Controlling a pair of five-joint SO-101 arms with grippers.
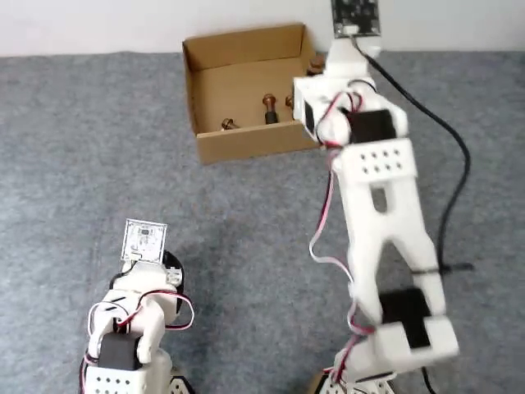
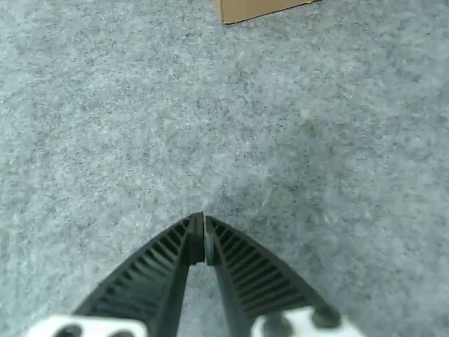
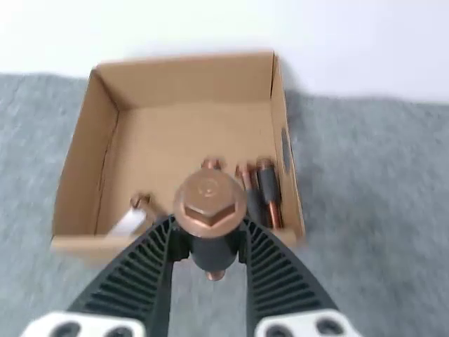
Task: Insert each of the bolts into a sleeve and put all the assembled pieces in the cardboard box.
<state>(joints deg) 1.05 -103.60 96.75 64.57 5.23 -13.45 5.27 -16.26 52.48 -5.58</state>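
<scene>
— What is around you?

— A grey felt-like surface [image 1: 123, 148] lies under both my arms, with a white wall behind it. A black cable [image 1: 447, 148] hangs off my right arm on its outer side, apart from everything else. My left arm sits folded at the near edge, well apart from the cardboard box [image 1: 254, 141]. My left tool [image 2: 203, 242] is clenched on nothing, its tips touching over bare grey.

— And the right one?

— My right tool [image 3: 207, 232] grasps a bolt [image 3: 209, 200] by the dark sleeve [image 3: 210, 254] around its shank. The hex head faces the wrist camera, and the bolt's tip pokes out of the sleeve's other end. From above, my arm covers the box's right-hand wall and corner. I cannot tell whether the piece hangs inside the rim or just beside it.

— What does the box hold?

— It stands open-topped at the far side of the surface. Several assembled pieces [image 1: 269, 107] lie on its floor, toward the near wall and the right corner. One with a dark sleeve lies just beside the right wall. I cannot tell the exact count.
</scene>
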